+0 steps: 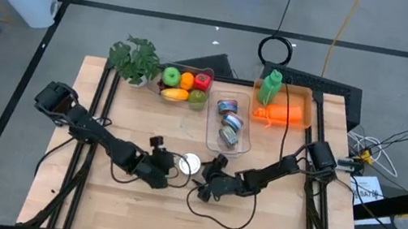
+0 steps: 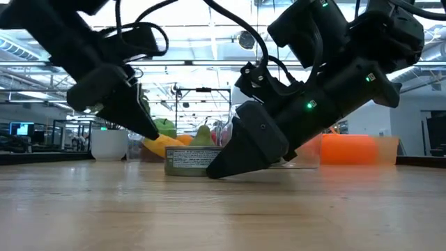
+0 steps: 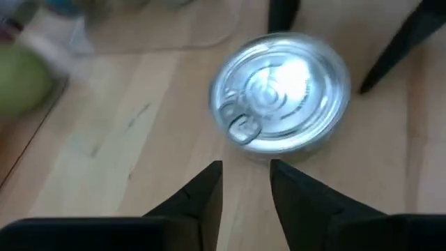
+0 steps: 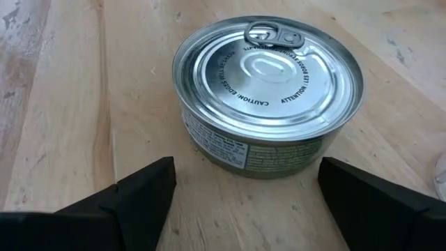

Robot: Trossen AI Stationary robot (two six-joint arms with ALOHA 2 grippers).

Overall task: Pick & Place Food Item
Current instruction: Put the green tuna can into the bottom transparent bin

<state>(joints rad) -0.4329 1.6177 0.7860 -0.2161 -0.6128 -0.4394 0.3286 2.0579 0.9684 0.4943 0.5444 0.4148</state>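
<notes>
Sitting flat on the counter [image 1: 131, 210], the tin can [image 1: 190, 162] was not yet picked up. On its left, the left gripper [image 1: 165, 176] was seen almost shut and holding nothing. On its right, the right gripper [image 1: 205, 182] was opened wide, empty, and aimed at the can.

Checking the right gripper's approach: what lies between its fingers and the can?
Only bare wood table between right gripper and can, per the right wrist view.

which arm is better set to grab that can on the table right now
Right, probably. The right gripper stands open, its fingers wide apart and the can just ahead of them. The left gripper has its fingers close together, short of the can.
</notes>
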